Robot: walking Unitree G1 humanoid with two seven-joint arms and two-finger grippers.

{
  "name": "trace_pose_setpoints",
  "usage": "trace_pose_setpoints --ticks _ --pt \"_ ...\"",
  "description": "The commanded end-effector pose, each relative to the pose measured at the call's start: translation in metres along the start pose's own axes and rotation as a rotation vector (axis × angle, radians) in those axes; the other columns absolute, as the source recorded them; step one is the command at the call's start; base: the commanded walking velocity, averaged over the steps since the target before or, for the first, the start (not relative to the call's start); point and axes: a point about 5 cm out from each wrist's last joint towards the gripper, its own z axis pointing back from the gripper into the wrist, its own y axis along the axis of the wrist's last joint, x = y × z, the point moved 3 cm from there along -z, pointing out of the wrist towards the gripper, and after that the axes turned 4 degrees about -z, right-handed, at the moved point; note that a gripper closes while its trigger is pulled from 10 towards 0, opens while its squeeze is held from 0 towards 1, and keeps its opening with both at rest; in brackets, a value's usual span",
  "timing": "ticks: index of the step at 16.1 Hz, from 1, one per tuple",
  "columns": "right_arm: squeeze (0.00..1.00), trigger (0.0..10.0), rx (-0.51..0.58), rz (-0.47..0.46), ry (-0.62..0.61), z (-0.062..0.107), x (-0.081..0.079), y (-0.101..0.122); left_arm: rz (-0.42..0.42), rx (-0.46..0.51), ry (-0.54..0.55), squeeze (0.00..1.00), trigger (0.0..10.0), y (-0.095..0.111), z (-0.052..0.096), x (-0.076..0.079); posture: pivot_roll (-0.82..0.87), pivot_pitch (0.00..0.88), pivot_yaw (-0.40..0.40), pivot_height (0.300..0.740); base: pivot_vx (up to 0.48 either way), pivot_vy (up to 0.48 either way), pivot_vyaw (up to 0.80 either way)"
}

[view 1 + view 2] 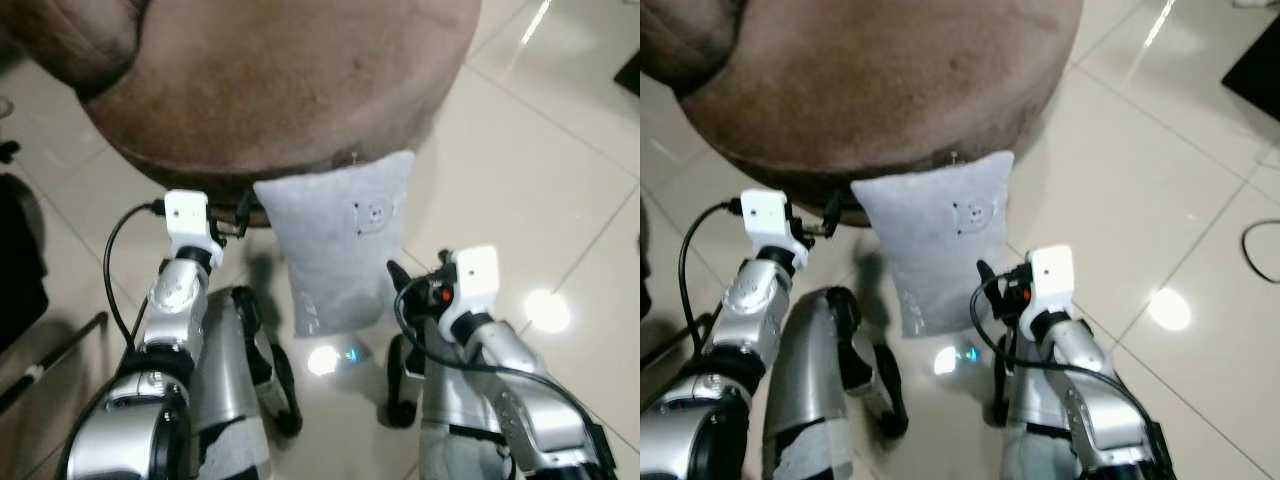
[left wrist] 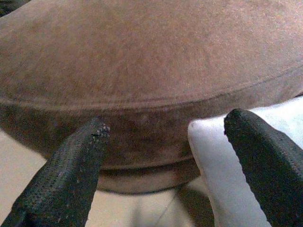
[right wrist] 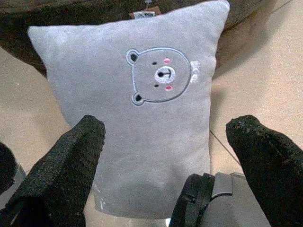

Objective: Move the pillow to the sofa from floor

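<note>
- The left gripper (image 2: 161, 142) is reaching toward the upper left corner of the pillow (image 1: 340, 245), its two black fingers spread wide with nothing between them yet; one finger (image 2: 265, 161) is lying across the pillow's white edge while the other is hanging in front of the sofa (image 1: 290, 80).
- The right gripper (image 3: 165, 137) is hanging low on the pillow's right side, its fingers likewise splayed wide and empty, pointing at the grey face with the embroidered bear (image 3: 158, 75).
- Judging by this framing, the two arms are bracketing the pillow from either side, probably so it can be pinched or squeezed and lifted.
- The pillow is standing on the tiled floor (image 1: 560, 170), leaning upright against the front of the brown sofa, its top corner just touching the cushion's lower seam.
- The robot's legs (image 1: 230, 380) are straddling the pillow's lower end.
- No containers are appearing here; the sofa seat above is lying bare, ready to receive the pillow.
</note>
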Motion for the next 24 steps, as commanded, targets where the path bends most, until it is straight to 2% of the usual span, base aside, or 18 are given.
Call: trace_pose_setpoints --ticks 1,3,4,5,6,8,11,12,14,15,17,20,24 --pt "0.0 10.0 -0.036 -0.004 -0.025 -0.002 0.004 -0.018 -0.001 -0.085 -0.012 0.0 10.0 -0.021 0.01 0.007 -0.02 0.252 0.115 0.496 0.0 0.0 0.0" --pt "0.0 10.0 -0.033 -0.015 -0.081 -0.002 0.013 -0.027 0.022 -0.065 -0.059 0.0 10.0 -0.02 0.014 0.021 -0.03 0.217 0.125 0.496 0.0 0.0 0.0" --pt "0.0 10.0 -0.031 0.0 -0.122 0.0 0.02 -0.036 0.027 -0.06 -0.083 0.0 10.0 -0.022 0.023 0.035 -0.04 0.188 0.132 0.496 0.0 0.0 0.0" --pt "0.0 10.0 -0.018 -0.01 -0.149 0.001 0.024 -0.036 0.002 -0.061 -0.087 0.0 10.0 -0.025 0.033 0.041 -0.04 0.188 0.132 0.504 0.0 0.0 0.0" --pt "0.0 10.0 -0.009 0.001 -0.149 0.001 0.024 -0.037 0.019 -0.08 -0.087 0.0 10.0 -0.031 0.043 0.045 -0.05 0.163 0.139 0.513 0.0 0.0 0.0" --pt "0.0 10.0 -0.017 0.031 -0.12 0.0 0.021 -0.045 0.037 -0.124 -0.086 0.0 10.0 -0.047 0.066 0.048 -0.05 0.144 0.136 0.533 0.0 0.0 0.0" --pt "0.0 10.0 -0.019 0.015 -0.131 -0.004 0.026 -0.05 0.017 -0.154 -0.057 0.0 10.0 -0.056 0.084 0.048 -0.03 0.12 0.106 0.558 0.0 0.0 0.0" --pt "0.0 10.0 -0.019 0.032 -0.119 -0.008 0.026 -0.051 -0.014 -0.171 -0.067 0.0 10.0 -0.061 0.094 0.049 -0.02 0.112 0.087 0.568 0.0 0.0 0.0" --pt "0.0 10.0 -0.016 0.061 -0.079 -0.013 0.021 -0.05 -0.053 -0.183 -0.069 0.0 10.0 -0.063 0.104 0.048 0.0 0.104 0.072 0.583 0.0 0.0 0.0" --pt "0.0 10.0 -0.012 0.073 -0.036 -0.017 0.013 -0.049 -0.055 -0.179 -0.037 0.0 10.0 -0.061 0.105 0.044 0.01 0.102 0.054 0.598 0.0 0.0 0.0" --pt "0.0 10.0 -0.01 0.07 -0.019 -0.019 0.009 -0.049 -0.059 -0.164 -0.029 0.0 10.0 -0.057 0.105 0.042 0.03 0.096 0.043 0.613 0.0 0.0 0.0" --pt "0.0 10.0 -0.002 0.1 0.077 -0.026 -0.009 -0.05 -0.064 -0.155 -0.02 0.0 10.0 -0.051 0.107 0.043 0.05 0.082 0.049 0.643 0.0 0.0 0.0" --pt "0.0 10.0 -0.006 0.084 0.06 -0.03 -0.012 -0.053 -0.07 -0.182 -0.01 0.0 10.0 -0.052 0.105 0.039 0.05 0.071 0.049 0.683 0.0 0.0 0.0"
